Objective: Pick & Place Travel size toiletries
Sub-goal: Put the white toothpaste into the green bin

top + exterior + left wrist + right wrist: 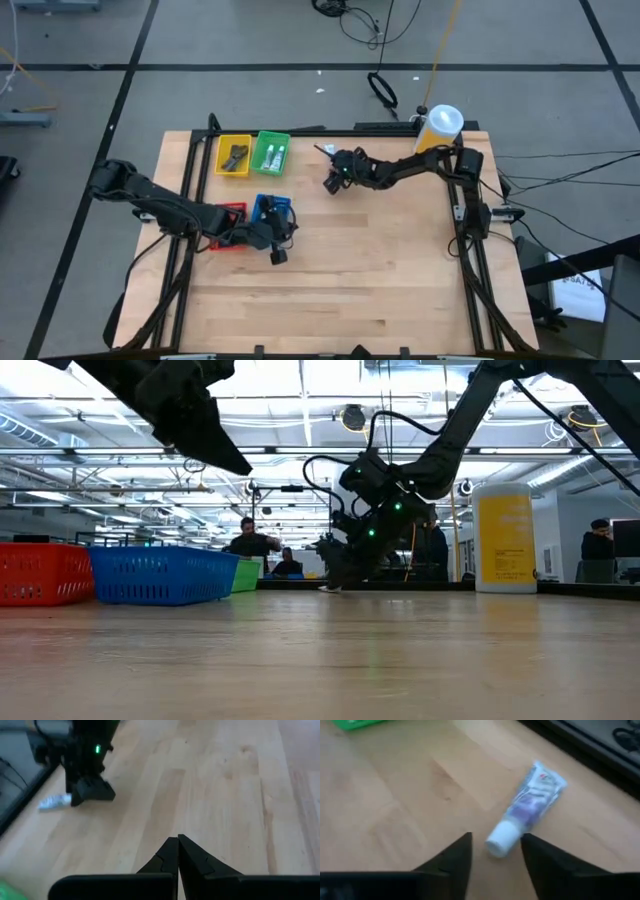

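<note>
A small white-silver tube (532, 800) with purple-blue print lies flat on the wood near the table's far edge, its white cap (499, 840) pointing at my right gripper. My right gripper (495, 855) is open and low over the table; its fingertips stand on either side of the cap without touching it. The left wrist view also shows that tube (55, 802) beside the right gripper (90, 790). My left gripper (177, 842) is shut and empty, hovering by the blue tray (270, 208). Dark pieces lie in the yellow tray (235, 155), white tubes in the green tray (272, 152).
The red tray (228, 212) sits beside the blue one under my left arm. The big yellow container with a white lid (440, 125) stands at the far right corner, behind my right arm. Bare wood spreads over the table's near half (350, 290). People sit in the room beyond (250, 542).
</note>
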